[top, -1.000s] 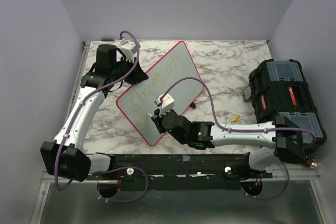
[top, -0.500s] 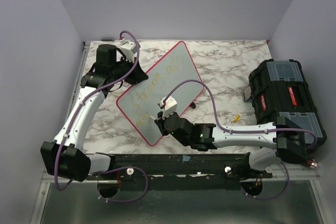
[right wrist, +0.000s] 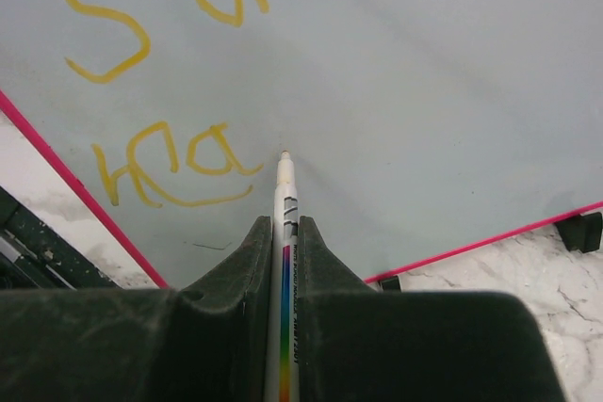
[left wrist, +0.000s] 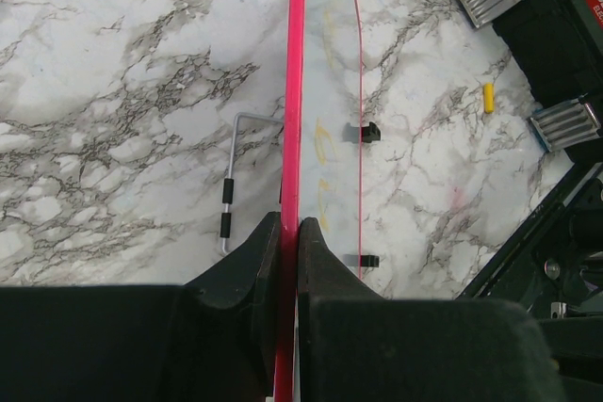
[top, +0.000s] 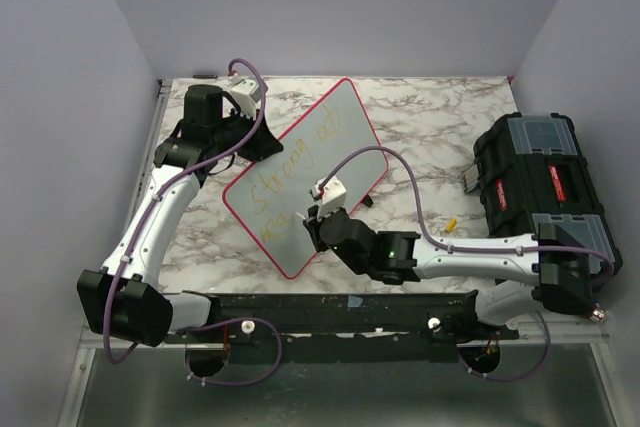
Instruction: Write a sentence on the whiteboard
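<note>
Right gripper (right wrist: 283, 225): jaws drawn almost together, clamped on a marker (right wrist: 284, 190) that juts forward between them; lower centre of the overhead view.
Left gripper (left wrist: 289, 225): jaws set narrow, pinching the whiteboard (top: 345, 107) by its rim, seen edge-on at the wrist; upper left overhead.
Marker: slim white barrel with a rainbow stripe and small print. Its tip is at the board's face, just right of the lower word; whether it touches or sits a hair off cannot be told.
Whiteboard: rounded rectangle, glossy pale grey-white, thin red-pink rim, set diagonally at centre frame over the marble tabletop (top: 430, 127); small black feet (left wrist: 370, 131) on one long edge.
Sentence (top: 283, 175): two lines of yellow-orange cursive on the board; the lower line is one short word near the lower-left rim.
Toolbox (top: 540, 187): black moulded plastic with clear lid panels, metal latches and a red label; right edge overhead.
Yellow piece (top: 451, 223): small, on the marble between board and toolbox.
Wire rod (left wrist: 226, 209): bent grey metal with black sleeves, on the marble left of the rim.
Hidden: the marker's rear, inside the right jaws; the board's corners, cut off in both wrist views.
</note>
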Robot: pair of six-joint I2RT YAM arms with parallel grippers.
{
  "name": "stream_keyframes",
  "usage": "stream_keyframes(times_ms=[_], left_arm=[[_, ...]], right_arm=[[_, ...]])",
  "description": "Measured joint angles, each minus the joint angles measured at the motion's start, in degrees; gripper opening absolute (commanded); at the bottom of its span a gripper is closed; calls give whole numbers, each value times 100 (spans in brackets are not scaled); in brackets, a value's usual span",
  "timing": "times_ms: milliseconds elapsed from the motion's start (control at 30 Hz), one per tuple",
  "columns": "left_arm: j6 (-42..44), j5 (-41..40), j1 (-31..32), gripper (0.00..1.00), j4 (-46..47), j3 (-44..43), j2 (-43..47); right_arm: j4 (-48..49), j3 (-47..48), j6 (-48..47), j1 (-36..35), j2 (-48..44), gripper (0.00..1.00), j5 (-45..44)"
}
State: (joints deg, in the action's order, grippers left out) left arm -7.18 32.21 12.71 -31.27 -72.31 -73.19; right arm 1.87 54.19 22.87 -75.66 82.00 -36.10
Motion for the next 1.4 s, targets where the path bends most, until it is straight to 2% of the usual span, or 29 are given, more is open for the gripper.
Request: stream_keyframes(times_ms=[333,900,1400], left_arm=[[-2,0,2,0,2,0,0],[-24,13,7,0,-9,-20,0],[-63,44,7,0,-7,-22,-9]], right_arm=[[17,-35,-44,103,-466,1,-33],[-94,-48,-87,201,-754,1,-17],[-588,-122,457,201,-1259,1,120]])
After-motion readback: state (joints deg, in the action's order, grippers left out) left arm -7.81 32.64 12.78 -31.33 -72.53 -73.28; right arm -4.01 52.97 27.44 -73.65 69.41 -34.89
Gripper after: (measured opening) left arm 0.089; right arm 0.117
